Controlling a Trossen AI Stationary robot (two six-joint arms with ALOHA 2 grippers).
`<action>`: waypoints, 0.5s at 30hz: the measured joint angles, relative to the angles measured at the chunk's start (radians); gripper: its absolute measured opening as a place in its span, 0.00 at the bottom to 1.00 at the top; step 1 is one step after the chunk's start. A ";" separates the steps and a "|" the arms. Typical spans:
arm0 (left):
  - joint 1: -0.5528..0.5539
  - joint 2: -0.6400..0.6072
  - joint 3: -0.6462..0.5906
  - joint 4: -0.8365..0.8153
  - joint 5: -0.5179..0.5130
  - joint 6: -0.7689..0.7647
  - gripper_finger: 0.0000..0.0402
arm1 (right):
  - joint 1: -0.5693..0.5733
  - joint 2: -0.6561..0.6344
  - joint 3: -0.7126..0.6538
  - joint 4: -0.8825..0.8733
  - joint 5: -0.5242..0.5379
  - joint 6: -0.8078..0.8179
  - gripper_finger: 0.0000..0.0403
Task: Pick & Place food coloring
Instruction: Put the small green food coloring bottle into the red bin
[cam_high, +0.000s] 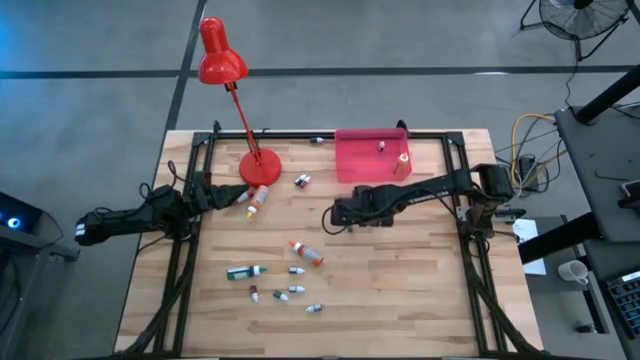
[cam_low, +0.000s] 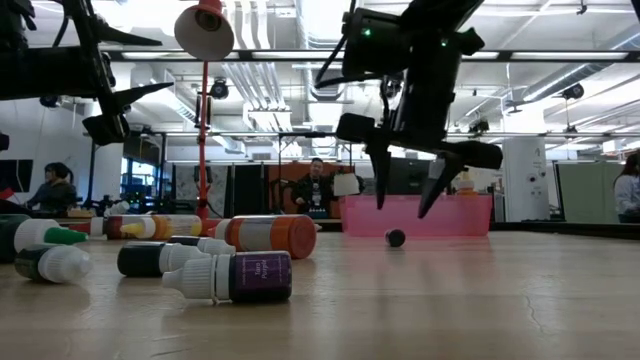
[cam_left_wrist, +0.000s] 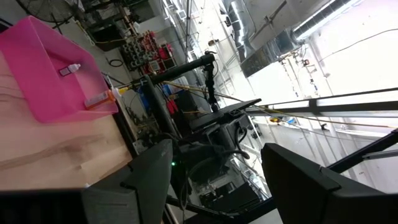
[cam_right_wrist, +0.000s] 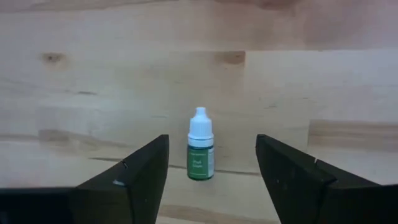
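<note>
My right gripper (cam_high: 331, 217) hangs open over the middle of the table, fingers slanting steeply down. Below it a small food coloring bottle (cam_right_wrist: 201, 152) with a white cap and green label lies on its side on the wood, apart from both fingers; in the low view it (cam_low: 396, 237) shows end-on under the fingertips. More food coloring bottles lie on the table: an orange-red one (cam_high: 306, 253), a dark green one (cam_high: 244, 271) and several tiny ones (cam_high: 296, 290). My left gripper (cam_high: 220, 196) waits open at the table's left side.
A pink tray (cam_high: 360, 168) at the far middle holds two bottles (cam_high: 403, 163). A red desk lamp (cam_high: 259, 165) stands at the far left, with two bottles (cam_high: 258, 198) near its base. A black frame (cam_high: 190, 250) runs along the table's edges.
</note>
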 joint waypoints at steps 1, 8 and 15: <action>0.000 0.000 0.000 0.000 0.000 0.000 0.55 | -0.004 0.000 0.000 0.005 -0.002 -0.014 0.58; 0.000 0.000 0.000 0.000 0.000 0.000 0.55 | -0.016 0.004 -0.071 0.162 -0.003 -0.019 0.57; 0.000 0.000 0.000 0.000 0.000 0.033 0.55 | -0.016 0.062 -0.069 0.189 -0.007 -0.020 0.57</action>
